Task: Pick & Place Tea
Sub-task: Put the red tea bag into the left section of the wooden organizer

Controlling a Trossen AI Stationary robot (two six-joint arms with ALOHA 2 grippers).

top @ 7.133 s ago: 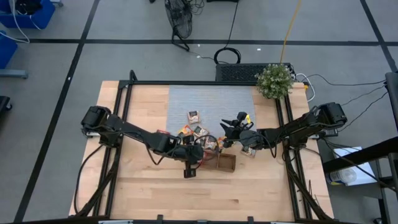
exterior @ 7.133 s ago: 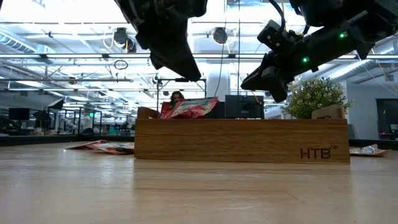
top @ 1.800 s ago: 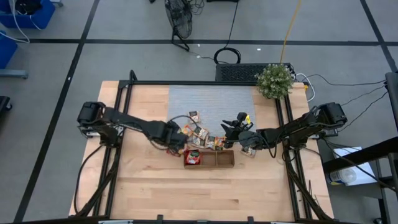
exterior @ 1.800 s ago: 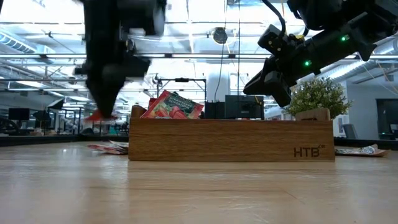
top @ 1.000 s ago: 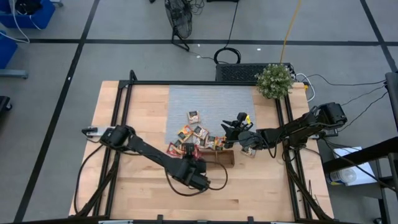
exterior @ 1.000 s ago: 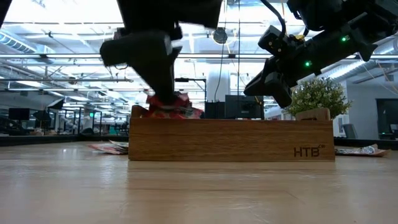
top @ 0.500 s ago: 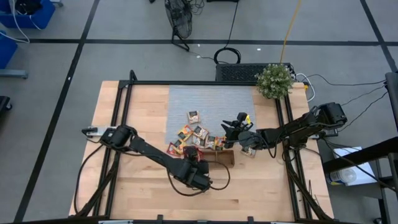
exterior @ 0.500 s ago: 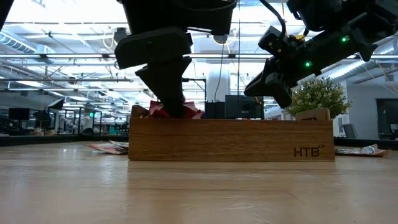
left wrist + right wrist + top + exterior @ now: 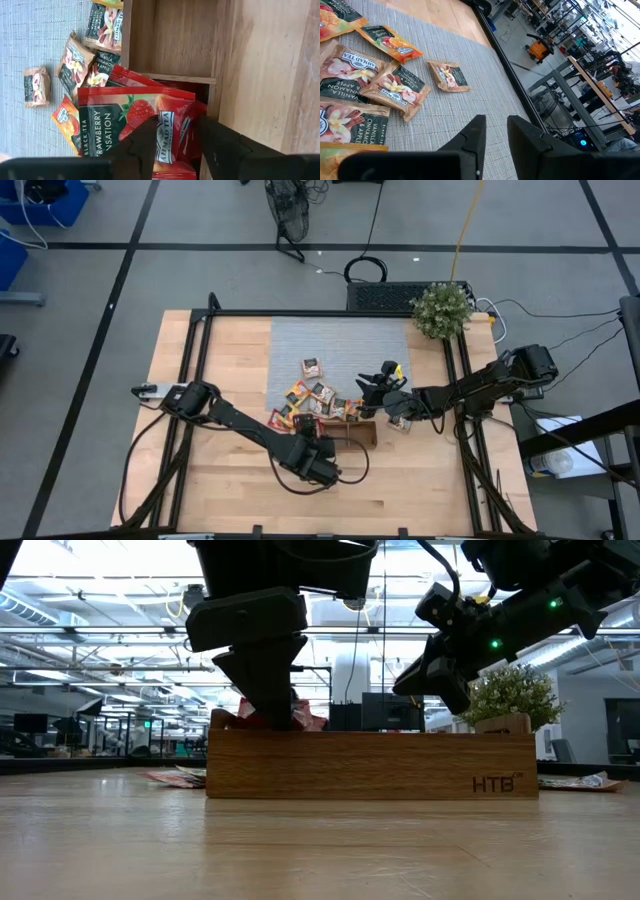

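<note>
Left gripper (image 9: 172, 137) over the tray's end compartment, jaws parted

The red strawberry tea packet (image 9: 135, 122) lies atop other red packets in the wooden tray (image 9: 352, 435) at the bench (image 9: 230, 490) centre; loose packets (image 9: 312, 392) sit at 12 o'clock. Right gripper (image 9: 495, 131) hovers at 2 o'clock, jaws slightly apart, pinching nothing.

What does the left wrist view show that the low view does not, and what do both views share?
Only the left wrist view shows the red strawberry tea packets' print, the empty middle compartment, and the pale packets on the grey woven mat. Only the low view shows the brown wooden tray's long side wall, the right gripper raised above it, and the green potted plant. Both show the left gripper open over the red packets in the tray's end compartment.
</note>
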